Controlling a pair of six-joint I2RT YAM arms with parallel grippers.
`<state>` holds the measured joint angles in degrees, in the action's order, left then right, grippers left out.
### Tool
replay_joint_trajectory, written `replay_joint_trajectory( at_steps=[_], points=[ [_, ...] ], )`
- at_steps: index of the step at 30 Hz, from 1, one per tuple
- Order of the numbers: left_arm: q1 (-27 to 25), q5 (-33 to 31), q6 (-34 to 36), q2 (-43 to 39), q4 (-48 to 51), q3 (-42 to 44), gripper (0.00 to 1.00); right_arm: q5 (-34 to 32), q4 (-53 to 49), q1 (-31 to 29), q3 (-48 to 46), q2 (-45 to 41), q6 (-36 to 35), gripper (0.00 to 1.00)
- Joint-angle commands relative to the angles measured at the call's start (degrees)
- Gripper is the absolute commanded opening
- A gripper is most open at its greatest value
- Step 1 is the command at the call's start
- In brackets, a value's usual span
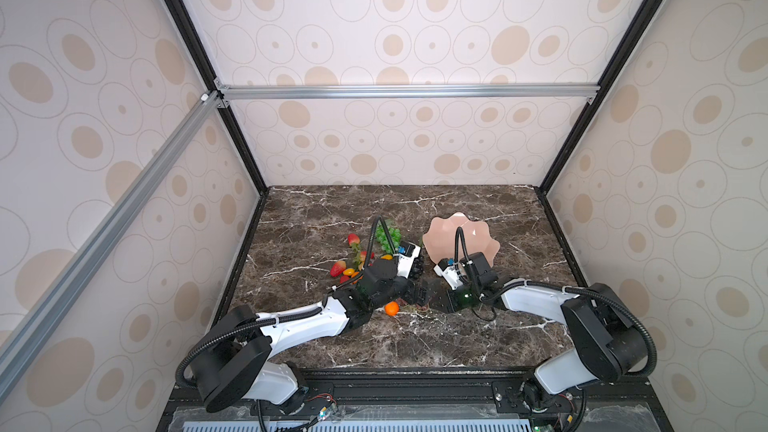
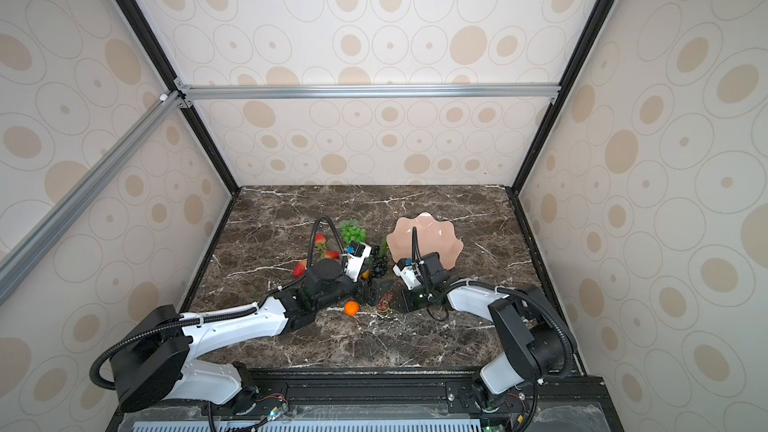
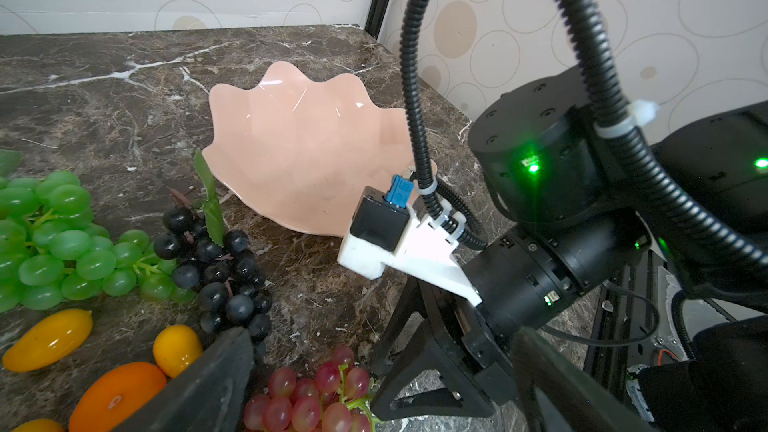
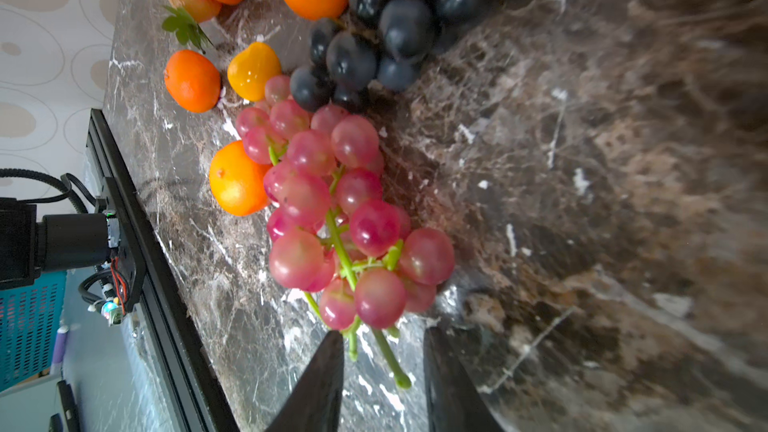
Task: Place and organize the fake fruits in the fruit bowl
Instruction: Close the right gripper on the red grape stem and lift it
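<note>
Dark marbled surface (image 1: 415, 342) in a booth with spotted walls (image 1: 415, 35): we see the pale pink fruit bowl (image 3: 299, 139) empty, and the fake fruits (image 3: 62, 243) scattered just beside it. The right gripper (image 4: 383, 332) lies low at the stem end of the red grape bunch (image 4: 332, 209). Its jaws stand narrowly apart either side of the green stem (image 4: 390, 357) without visibly pinching it, and the bunch's long axis runs straight away from it. The left gripper (image 3: 382, 342) gapes wide and holds nothing, facing the same bunch from the opposite side.
</note>
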<state>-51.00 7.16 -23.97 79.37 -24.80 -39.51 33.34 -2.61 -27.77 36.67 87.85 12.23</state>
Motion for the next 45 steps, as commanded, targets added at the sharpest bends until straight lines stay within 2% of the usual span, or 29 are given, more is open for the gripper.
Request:
replay_joint_trajectory(
  at_steps=[1,6,10,28,34,45],
  points=[
    [-0.19,-0.14,-0.12,-0.46,-0.79,-0.34,0.98,2.11,-1.12,-0.95,1.65,2.1,-1.43,0.35],
    [-0.17,-0.09,-0.01,0.03,-0.79,-0.74,0.98,2.25,-0.84,-1.67,1.95,3.86,-1.56,0.35],
    [-0.15,0.13,0.14,0.27,-0.71,-0.95,0.98,2.2,-0.9,-1.91,2.1,4.22,-1.62,0.31],
    [-0.16,-0.51,0.18,-0.32,-0.96,-0.42,0.98,2.34,-1.21,-1.87,1.3,1.99,-1.0,0.01],
    [-0.22,-2.14,0.91,-1.35,-0.4,-0.45,0.98,2.34,-2.78,-1.89,1.11,-1.17,-0.71,0.0],
    [-0.06,-9.81,3.61,-6.6,2.14,-0.6,0.98,2.73,-9.87,-2.03,3.69,-12.77,0.05,0.0]
  ],
)
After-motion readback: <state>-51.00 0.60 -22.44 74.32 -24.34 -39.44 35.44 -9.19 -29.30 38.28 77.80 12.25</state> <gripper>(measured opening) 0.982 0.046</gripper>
